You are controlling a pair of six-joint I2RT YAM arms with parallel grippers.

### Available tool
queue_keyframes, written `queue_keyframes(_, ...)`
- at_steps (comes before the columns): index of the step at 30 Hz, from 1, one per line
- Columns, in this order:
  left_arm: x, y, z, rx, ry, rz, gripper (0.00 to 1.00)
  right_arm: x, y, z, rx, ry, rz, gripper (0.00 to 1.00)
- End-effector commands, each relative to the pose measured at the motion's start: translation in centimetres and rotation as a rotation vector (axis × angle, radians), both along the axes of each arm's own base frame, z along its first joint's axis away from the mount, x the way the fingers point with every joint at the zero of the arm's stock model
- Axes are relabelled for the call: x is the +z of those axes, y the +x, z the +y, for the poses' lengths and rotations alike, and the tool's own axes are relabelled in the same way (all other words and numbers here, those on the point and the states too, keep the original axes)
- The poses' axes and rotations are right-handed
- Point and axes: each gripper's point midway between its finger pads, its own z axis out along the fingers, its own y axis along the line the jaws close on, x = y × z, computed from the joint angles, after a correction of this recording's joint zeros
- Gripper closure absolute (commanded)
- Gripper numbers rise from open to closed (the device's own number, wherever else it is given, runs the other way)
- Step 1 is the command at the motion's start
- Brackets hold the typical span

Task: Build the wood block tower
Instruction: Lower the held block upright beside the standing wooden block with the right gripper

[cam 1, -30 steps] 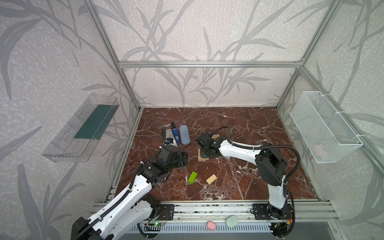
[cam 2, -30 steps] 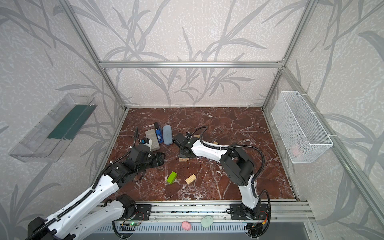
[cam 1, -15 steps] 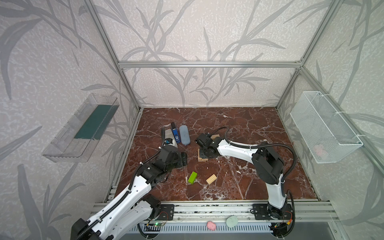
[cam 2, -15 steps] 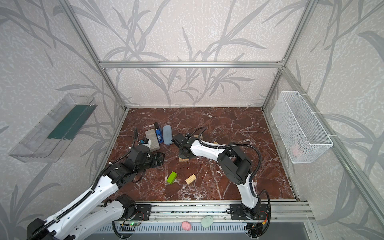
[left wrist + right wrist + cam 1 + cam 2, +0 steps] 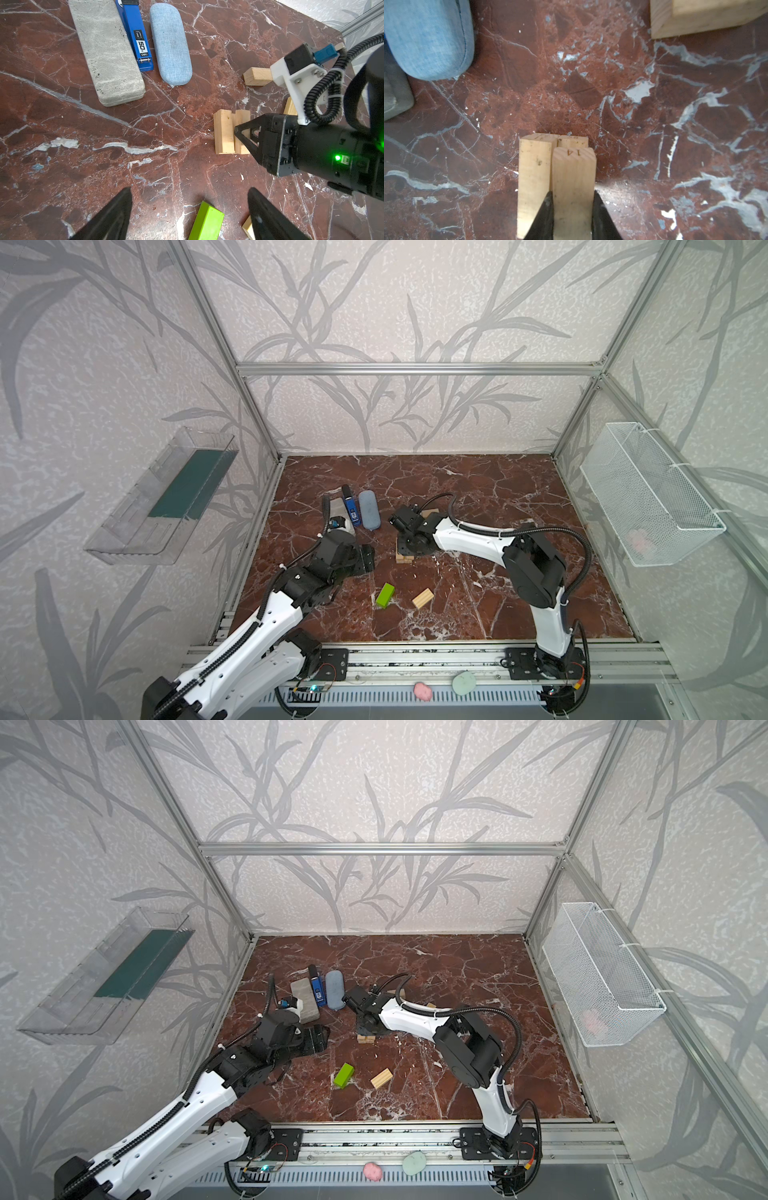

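My right gripper is shut on a pale tan wood block marked 14. It holds it low over two tan blocks lying side by side, the tower's base; contact cannot be told. My left gripper is open and empty well above the floor, near a lime-green block. In both top views the green block and a loose tan block lie in front of the tower. More tan blocks lie behind the right wrist. In a top view the left gripper sits left of the tower.
A grey case, a blue stapler and a light blue case lie side by side behind the left gripper. A wire basket hangs on the right wall, a clear shelf on the left wall.
The right arm has shifted slightly to the left with its tan block still gripped. The left arm has hardly moved.
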Motion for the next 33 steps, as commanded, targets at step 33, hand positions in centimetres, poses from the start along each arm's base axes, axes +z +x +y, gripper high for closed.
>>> queue_keyframes(33, 0.3, -0.2, 0.4, 0.009, -0.001, -0.001, 0.14, 3.4, 0.2, 0.5, 0.015, 0.075, -0.044, 0.66)
